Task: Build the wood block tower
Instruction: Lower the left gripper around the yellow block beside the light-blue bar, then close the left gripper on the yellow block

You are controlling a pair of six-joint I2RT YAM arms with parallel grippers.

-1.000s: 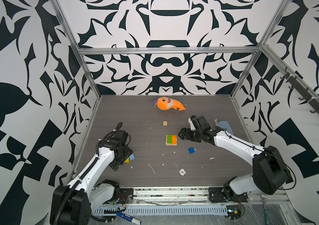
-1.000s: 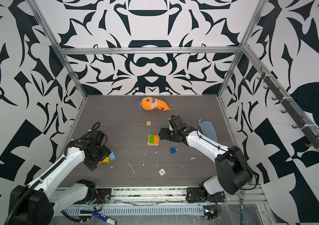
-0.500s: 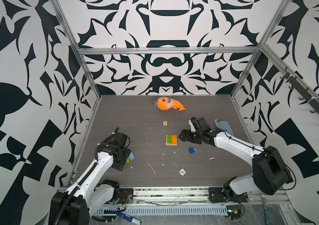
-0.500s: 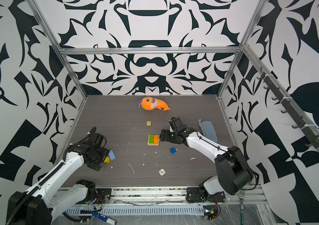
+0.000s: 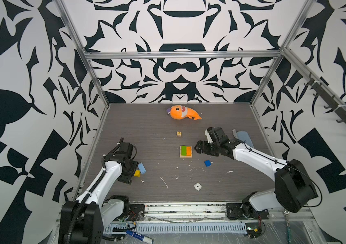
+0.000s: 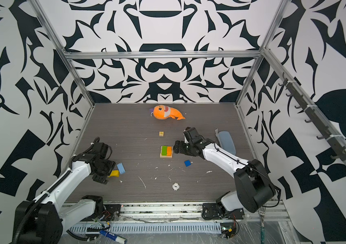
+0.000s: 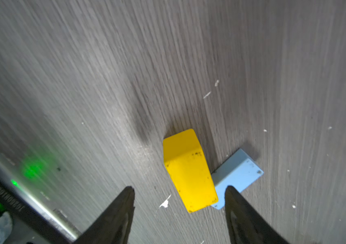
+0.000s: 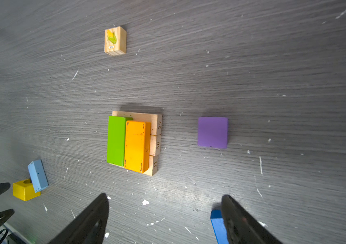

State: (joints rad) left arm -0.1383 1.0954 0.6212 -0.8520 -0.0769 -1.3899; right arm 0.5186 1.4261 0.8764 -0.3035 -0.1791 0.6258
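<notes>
Stack at mid-counter (image 5: 146,126): three tan bars (image 8: 156,126) lie flat, side by side. A green brick (image 8: 116,143) and an orange brick (image 8: 136,145) lie across them, touching each other.

The right gripper (image 8: 164,196) hovers just beside the stack, on its right in both top views. Its jaws are wide with nothing between them. A purple cube (image 8: 212,132) sits on the counter near the stack and shows only in the right wrist view. A blue cube (image 5: 207,163) sits nearer the front edge, close by one right finger.

The left gripper (image 7: 180,190) is low at the counter's left side. Its jaws are partly apart and straddle the near end of the yellow brick (image 7: 189,169). There is a gap on each side and no contact seen. The light-blue brick (image 7: 237,171) touches the yellow brick's side.

A small picture block (image 5: 179,133) and a plush fish (image 5: 181,112) lie further back, well apart.
</notes>
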